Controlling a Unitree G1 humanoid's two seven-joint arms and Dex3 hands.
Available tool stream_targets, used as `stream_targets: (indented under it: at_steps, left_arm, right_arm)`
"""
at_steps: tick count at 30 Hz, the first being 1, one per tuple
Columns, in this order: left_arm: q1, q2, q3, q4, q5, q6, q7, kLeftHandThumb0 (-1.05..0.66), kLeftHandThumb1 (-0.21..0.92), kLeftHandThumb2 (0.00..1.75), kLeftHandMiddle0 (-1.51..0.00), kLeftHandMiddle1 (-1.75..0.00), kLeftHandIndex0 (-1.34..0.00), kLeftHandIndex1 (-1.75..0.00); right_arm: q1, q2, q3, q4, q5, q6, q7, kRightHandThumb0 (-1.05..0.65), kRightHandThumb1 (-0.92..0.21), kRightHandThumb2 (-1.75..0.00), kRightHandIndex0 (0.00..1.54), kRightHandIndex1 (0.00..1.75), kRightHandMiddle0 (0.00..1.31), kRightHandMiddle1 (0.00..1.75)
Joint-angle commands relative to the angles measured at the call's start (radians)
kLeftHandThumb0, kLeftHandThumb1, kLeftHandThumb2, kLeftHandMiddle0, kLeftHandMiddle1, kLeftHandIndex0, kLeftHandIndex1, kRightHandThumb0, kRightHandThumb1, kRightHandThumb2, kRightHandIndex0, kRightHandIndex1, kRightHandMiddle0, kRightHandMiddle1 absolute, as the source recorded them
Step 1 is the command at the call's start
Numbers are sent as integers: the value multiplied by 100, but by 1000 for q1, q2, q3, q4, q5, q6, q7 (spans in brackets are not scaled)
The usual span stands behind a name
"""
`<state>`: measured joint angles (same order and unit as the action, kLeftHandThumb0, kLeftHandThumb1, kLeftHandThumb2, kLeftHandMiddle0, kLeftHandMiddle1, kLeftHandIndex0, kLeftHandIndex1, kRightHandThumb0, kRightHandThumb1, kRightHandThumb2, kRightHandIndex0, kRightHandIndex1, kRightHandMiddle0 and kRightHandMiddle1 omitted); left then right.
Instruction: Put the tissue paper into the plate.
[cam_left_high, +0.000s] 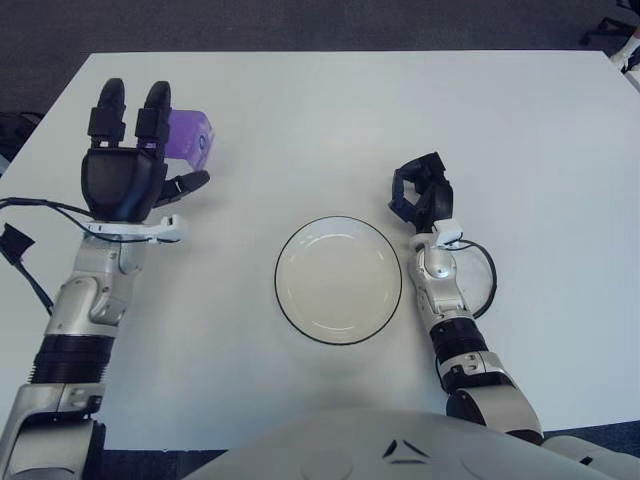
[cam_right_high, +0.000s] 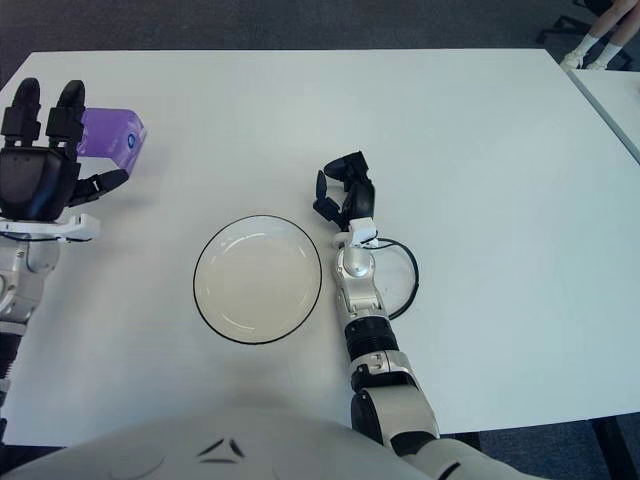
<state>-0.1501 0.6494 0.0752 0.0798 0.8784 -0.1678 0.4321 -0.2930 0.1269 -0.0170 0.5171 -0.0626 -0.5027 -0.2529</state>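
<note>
Left eye view shows my left hand (cam_left_high: 125, 165), fingers spread wide and empty, overlapping the purple tissue pack (cam_left_high: 188, 133), well left of the plate (cam_left_high: 338, 279). Contact is unclear. Probably light, soft; I'd pinch its sides. Right hand (cam_left_high: 423, 195) idles beside the plate.

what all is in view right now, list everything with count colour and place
purple tissue paper pack: one, purple, far left of the table, partly behind the left hand
round white plate with dark rim: one, white, centre near edge, nothing in it
flat white table: one, white, fills the view
thin black cables: black, looping at each wrist
left hand: one, black, fingers spread, over the pack's left side
right hand: one, black, curled, just right of the plate
</note>
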Motion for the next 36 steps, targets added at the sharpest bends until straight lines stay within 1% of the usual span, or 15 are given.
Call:
stream_targets:
  at_steps: [1,4,10,15,17,23,31,36]
  left_arm:
    - [-44,39,-28,60,6,1,-32,-105,92,48,0,0,0,0]
    - [-86,64,-55,116,-14,-19,-75,-105,92,48,0,0,0,0]
    - [-175,85,-101,242,-50,-55,-126,-105,91,45,0,0,0,0]
    - [-240,95,-133,322,-69,-72,-158,-105,86,41,0,0,0,0]
    - [-267,101,-147,355,-74,-84,-169,-105,83,40,0,0,0,0]
    - [-324,118,-177,431,-93,-137,-179,-105,77,38,0,0,0,0]
    - [-399,132,-217,522,-116,-200,-211,-105,74,38,0,0,0,0]
    - [-447,137,-246,584,-120,-238,-236,-105,70,46,0,0,0,0]
  right_arm:
    - [105,16,-14,117,12,37,-5,-40,-60,-96,62,138,39,175]
    - [106,17,-15,114,15,39,-4,-40,-60,-96,61,138,39,175]
    - [108,15,-14,116,12,30,-2,-40,-61,-96,61,138,39,175]
    - [109,13,-15,115,14,35,0,-39,-61,-96,61,138,38,175]
    - [109,13,-16,115,14,35,0,-39,-61,-96,61,137,38,175]
    - [112,14,-17,112,19,31,6,-40,-60,-96,61,137,39,175]
    - [113,14,-16,113,7,25,-10,-40,-59,-98,63,139,40,175]
    - [112,12,-16,118,5,20,-14,-40,-59,-98,64,140,40,175]
